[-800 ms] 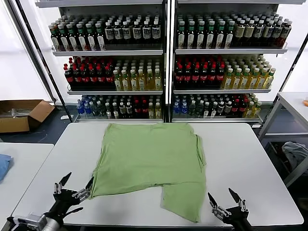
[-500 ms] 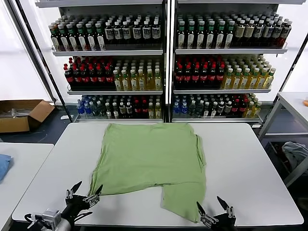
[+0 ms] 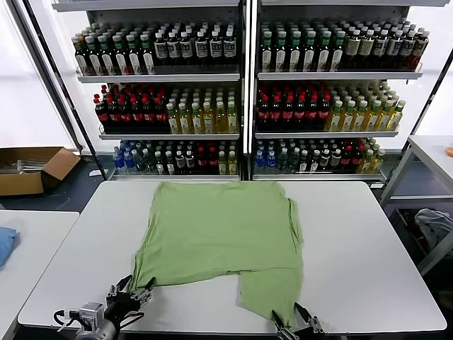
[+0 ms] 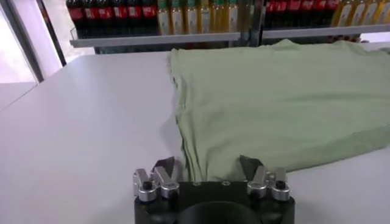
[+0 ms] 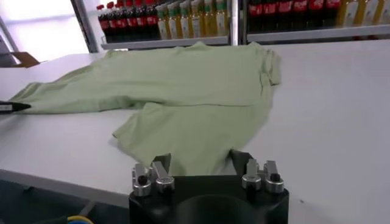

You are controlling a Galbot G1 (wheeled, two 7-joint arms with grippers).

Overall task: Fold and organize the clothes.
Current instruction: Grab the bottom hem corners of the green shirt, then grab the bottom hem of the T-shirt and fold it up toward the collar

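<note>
Both end effectors, left (image 3: 132, 292) and right (image 3: 296, 320), stand open astride the green shirt's (image 3: 219, 237) near edge, ungripped.

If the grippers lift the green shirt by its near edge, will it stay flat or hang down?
The green shirt lies thin and wrinkled, so it will probably droop and fold. It looks light. Its near flap already lies uneven, so pushing would likely bunch it.

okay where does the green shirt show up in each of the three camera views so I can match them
Head view: the green shirt lies flat mid-table, its near flap reaching the front edge.
Left wrist view: it fills the upper right, one near corner between the open left gripper fingers.
Right wrist view: it spreads across the middle, the flap's tip at the open right gripper.
Shared landmark: the bottle shelves behind the table.
</note>
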